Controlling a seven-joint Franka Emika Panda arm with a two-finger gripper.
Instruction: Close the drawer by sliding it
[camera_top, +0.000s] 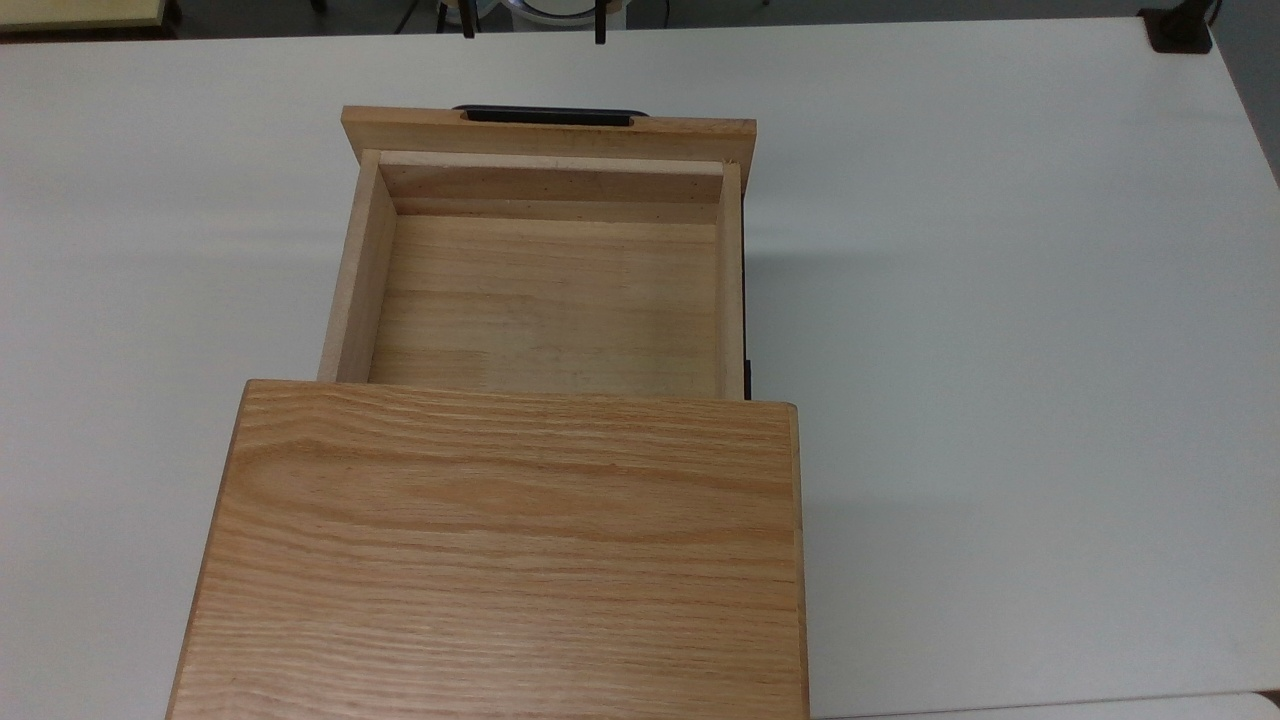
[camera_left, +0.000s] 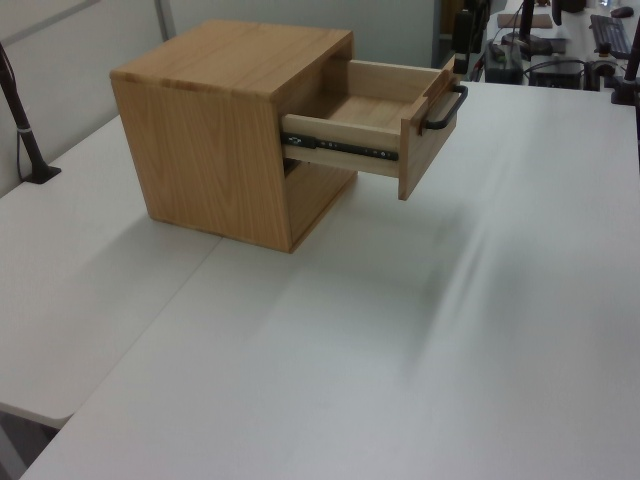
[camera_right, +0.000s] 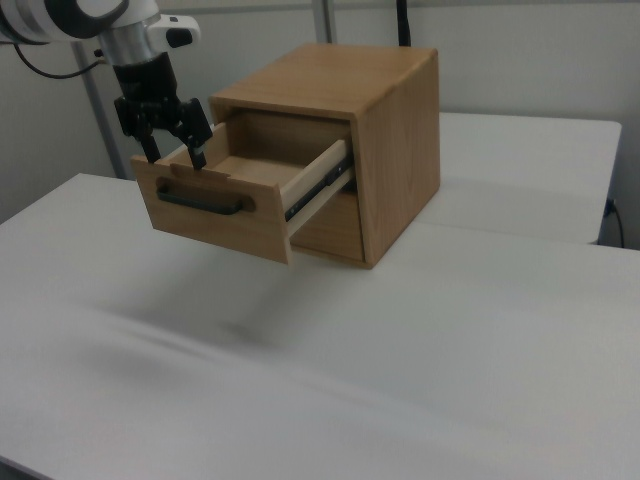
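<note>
The drawer (camera_top: 550, 300) is a shallow light-wood box, pulled far out of the oak cabinet (camera_top: 510, 550) and empty inside. Its black bar handle (camera_top: 550, 115) sits on the wider front panel at the top view's upper side. In the right view the drawer (camera_right: 215, 215) juts toward the left, with a metal slide rail showing on its side. My gripper (camera_right: 177, 157) hangs open just above the front panel's top edge, over the handle (camera_right: 200, 203), holding nothing. In the top view its two dark fingers (camera_top: 467, 25) stand beyond the handle.
The cabinet (camera_left: 215, 150) stands on a wide white table (camera_top: 1000, 350) with free room on both sides and in front of the drawer. A black clamp (camera_top: 1180, 30) sits at the top view's far right corner. A black post (camera_left: 25, 130) rises at the left view's left edge.
</note>
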